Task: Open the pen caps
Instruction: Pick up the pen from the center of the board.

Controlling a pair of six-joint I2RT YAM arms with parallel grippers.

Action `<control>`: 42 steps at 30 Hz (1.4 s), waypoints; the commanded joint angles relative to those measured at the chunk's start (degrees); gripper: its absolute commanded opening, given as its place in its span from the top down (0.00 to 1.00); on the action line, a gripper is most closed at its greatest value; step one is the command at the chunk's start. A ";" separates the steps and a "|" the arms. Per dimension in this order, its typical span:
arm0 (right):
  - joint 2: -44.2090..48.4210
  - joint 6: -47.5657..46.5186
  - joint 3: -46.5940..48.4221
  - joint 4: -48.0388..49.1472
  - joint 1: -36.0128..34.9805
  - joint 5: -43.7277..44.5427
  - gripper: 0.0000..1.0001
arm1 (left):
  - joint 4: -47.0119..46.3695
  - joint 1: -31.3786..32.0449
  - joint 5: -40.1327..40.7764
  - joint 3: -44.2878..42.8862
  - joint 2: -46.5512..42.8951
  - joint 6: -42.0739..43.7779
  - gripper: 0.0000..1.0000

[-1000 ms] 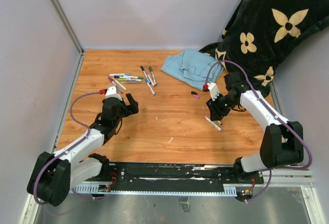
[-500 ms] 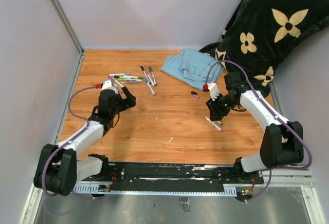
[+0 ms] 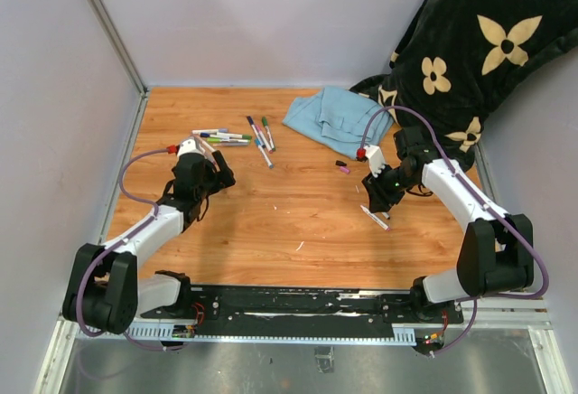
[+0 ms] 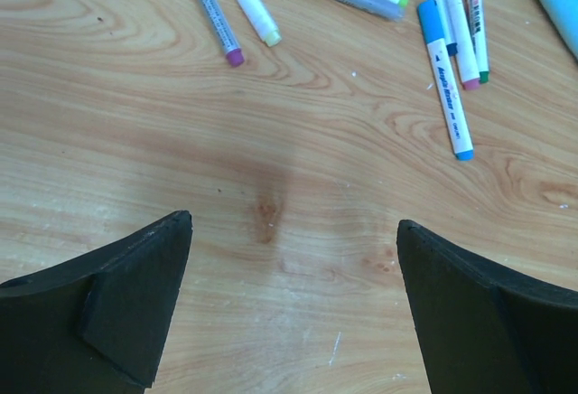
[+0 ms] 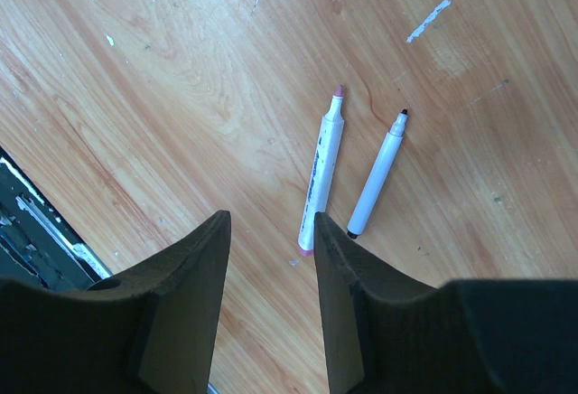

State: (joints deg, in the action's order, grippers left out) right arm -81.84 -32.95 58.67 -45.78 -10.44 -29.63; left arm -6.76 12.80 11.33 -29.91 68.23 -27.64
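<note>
Left tool (image 4: 291, 222) spread wide, empty, near scattered markers (image 4: 447, 78); right tool (image 5: 271, 218) parted, empty, over two uncapped markers (image 5: 322, 168).

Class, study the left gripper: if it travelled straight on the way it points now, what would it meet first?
Most likely bare table: the open left gripper points down at plain wood, and the markers lie further ahead, beyond that spot. Depth is hard to judge.
</note>
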 commanded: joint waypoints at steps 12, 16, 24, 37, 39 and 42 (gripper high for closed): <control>1.47 -0.69 1.13 -1.51 0.35 -1.49 0.57 | 1.58 -0.80 6.16 -2.73 3.26 1.66 0.01; 1.39 -0.70 1.17 -1.51 0.41 -1.44 0.57 | 1.89 -0.79 6.84 -3.03 3.49 1.87 0.01; 1.50 -0.66 1.18 -1.52 0.42 -1.51 0.57 | 2.08 -0.76 8.10 -3.55 4.49 1.97 0.02; 1.49 -0.75 1.13 -1.51 0.36 -1.66 0.57 | 2.81 -0.78 9.43 -5.37 6.88 2.56 0.02; 1.45 -0.78 1.14 -1.50 0.41 -1.70 0.57 | 2.79 -0.80 9.68 -5.44 7.13 2.59 0.02; 1.47 -0.76 1.17 -1.53 0.40 -1.72 0.57 | 2.81 -0.85 10.38 -5.44 7.33 2.42 0.02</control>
State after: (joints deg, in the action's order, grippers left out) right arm -81.58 -32.99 58.67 -45.78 -10.44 -30.06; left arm -3.88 12.49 19.55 -33.76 74.96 -25.78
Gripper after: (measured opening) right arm 0.432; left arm 0.981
